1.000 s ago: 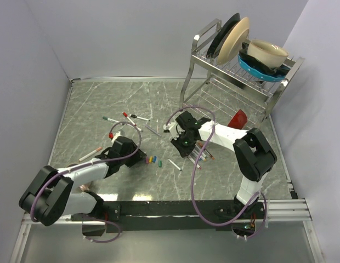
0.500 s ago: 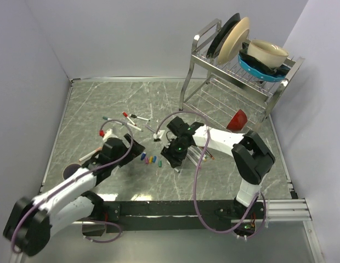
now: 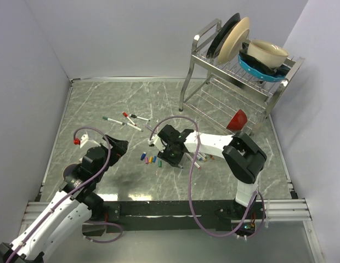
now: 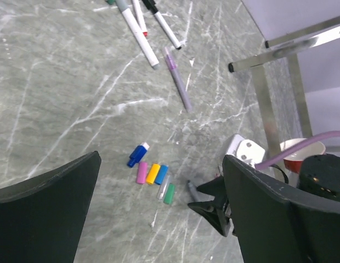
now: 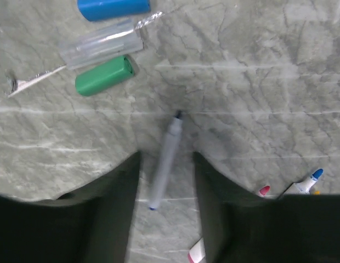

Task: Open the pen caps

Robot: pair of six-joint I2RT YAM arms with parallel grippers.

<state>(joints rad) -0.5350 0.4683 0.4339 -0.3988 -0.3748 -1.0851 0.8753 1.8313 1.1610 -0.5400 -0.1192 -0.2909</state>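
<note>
Any print on the white pens (image 4: pixel 140 35) is too small to read. The surface (image 3: pixel 98 98) is grey and stone-like with pale veins, boxed in by plain lavender walls (image 3: pixel 131 38). A metal dish rack (image 3: pixel 186 82) stands at its far right corner. The pen caps (image 4: pixel 153 173) lie in a row mid-surface. The left fingers (image 4: pixel 49 203) are spread wide and hold nothing. The right fingers (image 5: pixel 104 213) are narrowly apart, astride a grey pen (image 5: pixel 165 156) near the green cap (image 5: pixel 104 75).

Left gripper (image 3: pixel 117 147): drawn back from the pen caps (image 3: pixel 151 160), up and off to the left.
Right gripper (image 3: pixel 169 154): slid leftward, now beside those caps, straddling a grey pen barrel (image 5: pixel 169 143).
</note>
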